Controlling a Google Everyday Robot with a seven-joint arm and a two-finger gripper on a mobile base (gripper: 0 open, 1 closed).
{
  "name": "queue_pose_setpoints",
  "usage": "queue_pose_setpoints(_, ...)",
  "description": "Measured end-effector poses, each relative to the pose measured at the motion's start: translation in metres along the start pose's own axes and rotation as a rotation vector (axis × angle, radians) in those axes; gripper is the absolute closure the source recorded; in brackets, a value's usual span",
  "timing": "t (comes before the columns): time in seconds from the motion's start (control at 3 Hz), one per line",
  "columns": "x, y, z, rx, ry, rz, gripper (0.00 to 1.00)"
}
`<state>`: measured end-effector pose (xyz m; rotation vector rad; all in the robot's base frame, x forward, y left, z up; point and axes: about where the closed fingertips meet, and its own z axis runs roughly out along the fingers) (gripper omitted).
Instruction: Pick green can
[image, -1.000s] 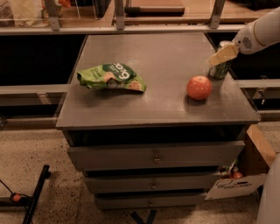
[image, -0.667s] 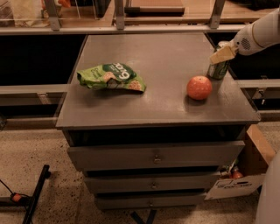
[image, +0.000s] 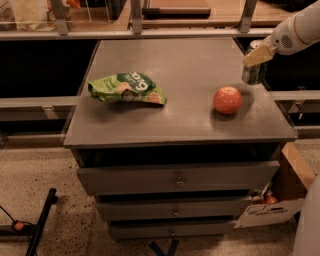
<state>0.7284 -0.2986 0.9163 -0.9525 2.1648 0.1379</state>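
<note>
The green can (image: 255, 74) is upright at the far right edge of the grey cabinet top (image: 185, 115), with its silver rim showing. My gripper (image: 256, 61) reaches in from the upper right on a white arm (image: 300, 32). It is shut on the can's upper part, and one pale finger (image: 258, 55) crosses the front of the can. The can looks raised slightly off the surface.
A red apple (image: 227, 100) lies just left and in front of the can. A flat green snack bag (image: 127, 88) lies on the left of the top. Drawers (image: 175, 180) sit below, a cardboard box (image: 280, 200) stands on the floor at right, and a rail (image: 150, 32) runs behind.
The gripper and the can have shifted slightly up and to the right together. The apple and the snack bag have not moved.
</note>
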Motion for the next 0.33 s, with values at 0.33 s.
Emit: queue_pose_setpoints(0.33, -0.0011, 0.0016, 0.0009, -0.006, 0.002, -0.006, 1.0)
